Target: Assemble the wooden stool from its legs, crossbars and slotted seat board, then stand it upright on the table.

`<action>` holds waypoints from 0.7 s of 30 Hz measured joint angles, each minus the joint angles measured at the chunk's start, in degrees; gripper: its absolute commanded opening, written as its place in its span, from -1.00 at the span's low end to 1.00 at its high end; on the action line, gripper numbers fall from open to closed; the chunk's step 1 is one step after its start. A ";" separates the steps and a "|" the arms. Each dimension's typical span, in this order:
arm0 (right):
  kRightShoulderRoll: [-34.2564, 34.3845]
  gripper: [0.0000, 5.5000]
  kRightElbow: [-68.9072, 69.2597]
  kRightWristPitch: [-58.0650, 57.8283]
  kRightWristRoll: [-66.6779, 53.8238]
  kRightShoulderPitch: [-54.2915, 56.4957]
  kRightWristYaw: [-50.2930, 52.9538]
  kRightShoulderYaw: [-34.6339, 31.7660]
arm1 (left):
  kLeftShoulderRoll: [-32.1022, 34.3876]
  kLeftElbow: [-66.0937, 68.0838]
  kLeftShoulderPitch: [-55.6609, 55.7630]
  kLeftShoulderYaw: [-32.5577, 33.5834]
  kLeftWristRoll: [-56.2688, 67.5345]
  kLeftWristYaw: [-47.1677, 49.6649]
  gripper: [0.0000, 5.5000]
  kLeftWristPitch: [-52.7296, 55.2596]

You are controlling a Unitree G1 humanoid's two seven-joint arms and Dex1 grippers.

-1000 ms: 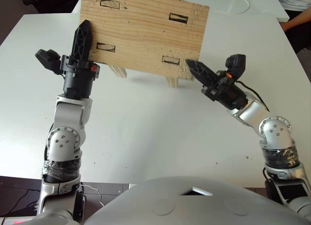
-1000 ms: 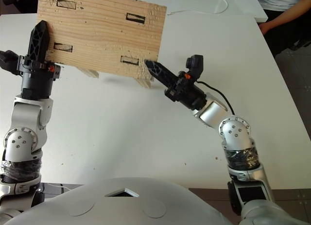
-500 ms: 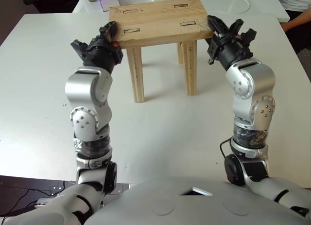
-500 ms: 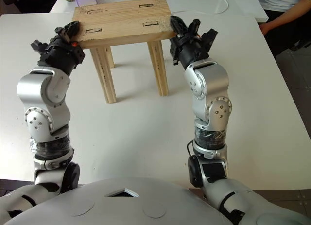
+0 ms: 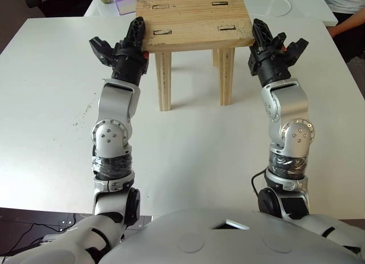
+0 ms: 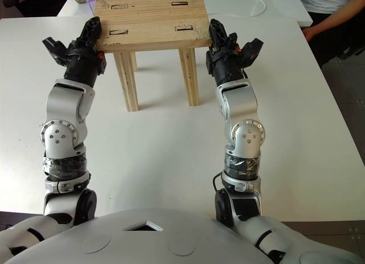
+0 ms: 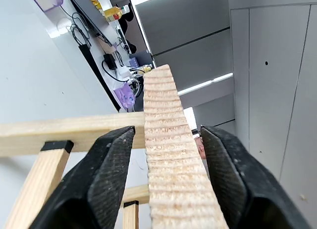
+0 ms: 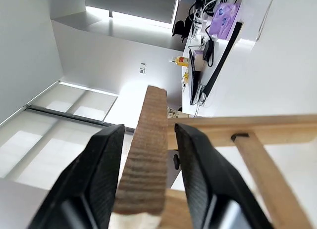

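Black left fingers [image 5: 137, 31] at about 10 o'clock over the white table [image 5: 188, 161] are narrow, opening loosely around the left end of the seat board [image 5: 195, 19] with one finger on each side. The board tops the stool [image 5: 194, 53], which stands upright at 12 o'clock. Both front legs [image 5: 164, 81] meet the table, but the back pair is mostly hidden, so I cannot be sure all four are down. At 2 o'clock the right fingers [image 5: 259, 31] are equally narrow, opening loosely around the board's right end.

The build looks finished, and what remains is most likely letting go cleanly. To do that well, check that the stool takes its own weight before opening the fingers further. Open both sides together, only wide enough to clear the board. Then draw each arm straight out sideways, level with the seat, so no finger drags an edge and tips or slides it.
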State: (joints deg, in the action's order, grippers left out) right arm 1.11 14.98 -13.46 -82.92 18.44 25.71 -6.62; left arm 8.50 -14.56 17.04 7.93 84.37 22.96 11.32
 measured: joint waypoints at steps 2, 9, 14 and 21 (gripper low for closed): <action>-0.06 -0.08 -0.05 0.06 0.60 -0.26 -0.85 -2.51 | -0.10 0.64 0.34 2.20 -0.63 -0.61 0.17 0.74; 0.57 0.30 2.59 -0.48 3.66 3.66 -3.23 -3.10 | -0.19 2.76 1.68 6.76 -2.77 -0.63 0.57 2.98; -5.54 0.34 -0.19 -2.97 21.79 5.10 -3.82 0.27 | 5.67 -1.04 1.32 6.03 -18.12 -0.39 0.61 5.64; -13.31 0.27 -6.19 -3.48 46.07 10.35 -5.16 5.15 | 13.83 -5.75 -0.54 4.78 -50.49 3.30 0.43 3.14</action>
State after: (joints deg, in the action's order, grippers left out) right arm -12.19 8.79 -16.94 -36.84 28.79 20.55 -1.47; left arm 22.33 -20.31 16.50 12.71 33.88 26.26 14.47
